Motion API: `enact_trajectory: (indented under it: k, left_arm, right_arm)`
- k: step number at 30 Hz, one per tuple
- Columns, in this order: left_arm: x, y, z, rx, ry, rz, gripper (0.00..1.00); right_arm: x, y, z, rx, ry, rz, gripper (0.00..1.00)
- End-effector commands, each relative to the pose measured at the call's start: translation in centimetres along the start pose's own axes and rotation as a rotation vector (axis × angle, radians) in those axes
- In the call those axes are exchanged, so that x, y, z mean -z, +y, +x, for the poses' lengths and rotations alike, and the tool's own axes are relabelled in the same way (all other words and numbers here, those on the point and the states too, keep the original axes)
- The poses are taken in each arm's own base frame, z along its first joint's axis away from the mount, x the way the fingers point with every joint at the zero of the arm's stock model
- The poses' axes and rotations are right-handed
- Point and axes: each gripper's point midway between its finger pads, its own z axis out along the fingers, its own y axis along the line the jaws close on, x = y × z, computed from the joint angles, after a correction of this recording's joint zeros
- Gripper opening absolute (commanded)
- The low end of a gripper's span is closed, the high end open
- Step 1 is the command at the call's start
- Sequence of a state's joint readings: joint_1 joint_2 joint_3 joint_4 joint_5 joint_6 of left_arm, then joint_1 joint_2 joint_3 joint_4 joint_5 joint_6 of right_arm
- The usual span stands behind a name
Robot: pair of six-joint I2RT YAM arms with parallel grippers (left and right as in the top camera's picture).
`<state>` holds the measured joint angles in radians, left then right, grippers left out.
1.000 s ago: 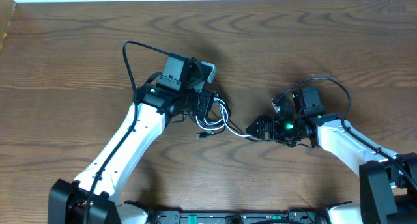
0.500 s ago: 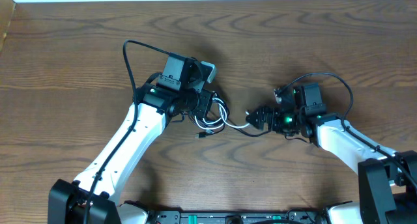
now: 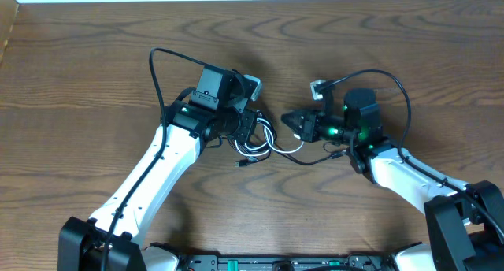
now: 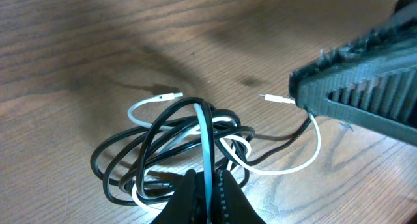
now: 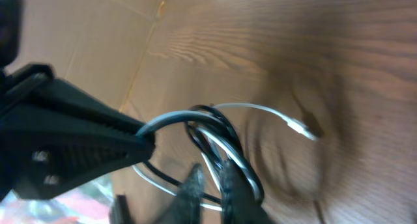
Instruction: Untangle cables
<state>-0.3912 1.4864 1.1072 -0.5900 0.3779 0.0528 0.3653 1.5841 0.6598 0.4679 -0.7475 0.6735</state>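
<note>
- The wooden table (image 3: 94, 58) lay under the cables (image 3: 266, 147).
- The left gripper (image 4: 207, 182), just left of the cables, was clenched on a black loop.
- The right gripper (image 5: 210, 180), just right of the cables, pinched their strands.
- The cables sat coiled between both.

From overhead the left gripper (image 3: 250, 131) hides the far part of the cables (image 3: 264, 149), whose plug ends are too small to tell. The right wrist view is blurred: whether the right gripper (image 5: 210, 185) pinches one of them is unclear

Wood table (image 3: 79, 66) w/ tangled cables (image 3: 261, 144)
</note>
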Motion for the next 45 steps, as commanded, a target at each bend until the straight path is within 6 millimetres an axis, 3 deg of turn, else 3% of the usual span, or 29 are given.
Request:
enact_trajectory:
  k: [1, 3, 4, 6, 8, 12, 15, 28, 35, 39, 45]
  left_arm:
    - [-0.3, 0.2, 0.4, -0.021, 0.015, -0.009, 0.08]
    - [-0.3, 0.2, 0.4, -0.021, 0.015, -0.009, 0.08]
    - [-0.3, 0.2, 0.4, -0.021, 0.015, -0.009, 0.08]
    - [-0.3, 0.2, 0.4, -0.021, 0.015, -0.008, 0.08]
    - [-0.3, 0.2, 0.4, -0.021, 0.015, -0.008, 0.08]
    - [-0.3, 0.2, 0.4, -0.021, 0.015, -0.009, 0.08]
    - [-0.3, 0.2, 0.4, -0.021, 0.015, -0.009, 0.08]
    - [-0.3, 0.2, 0.4, -0.020, 0.015, -0.009, 0.08]
    - [-0.3, 0.2, 0.4, -0.020, 0.015, -0.009, 0.08]
    - [-0.3, 0.2, 0.4, -0.020, 0.015, -0.005, 0.08]
    - [-0.3, 0.0, 0.4, -0.020, 0.015, 0.004, 0.08]
  right_arm:
    - [-0.6, 0.2, 0.3, 0.001, -0.005, 0.011, 0.40]
    - [-0.8, 0.4, 0.5, 0.004, 0.000, 0.009, 0.87]
    - [-0.9, 0.5, 0.6, 0.005, 0.002, 0.008, 0.99]
    - [-0.8, 0.4, -0.1, 0.019, -0.027, 0.013, 0.96]
    - [-0.6, 0.7, -1.0, 0.039, -0.058, 0.002, 0.82]
    - [-0.7, 0.8, -0.8, 0.080, -0.054, 0.000, 0.42]
    - [-1.0, 0.1, 0.5, 0.142, -0.009, 0.033, 0.35]
    - [-1.4, -0.9, 2.3, 0.252, 0.052, 0.090, 0.53]
    - [-1.1, -1.1, 1.9, 0.272, 0.045, 0.085, 0.53]
    - [-1.1, -0.4, 2.3, 0.274, 0.064, 0.045, 0.53]
    - [-1.0, -1.2, 3.3, 0.234, 0.105, 0.069, 0.49]
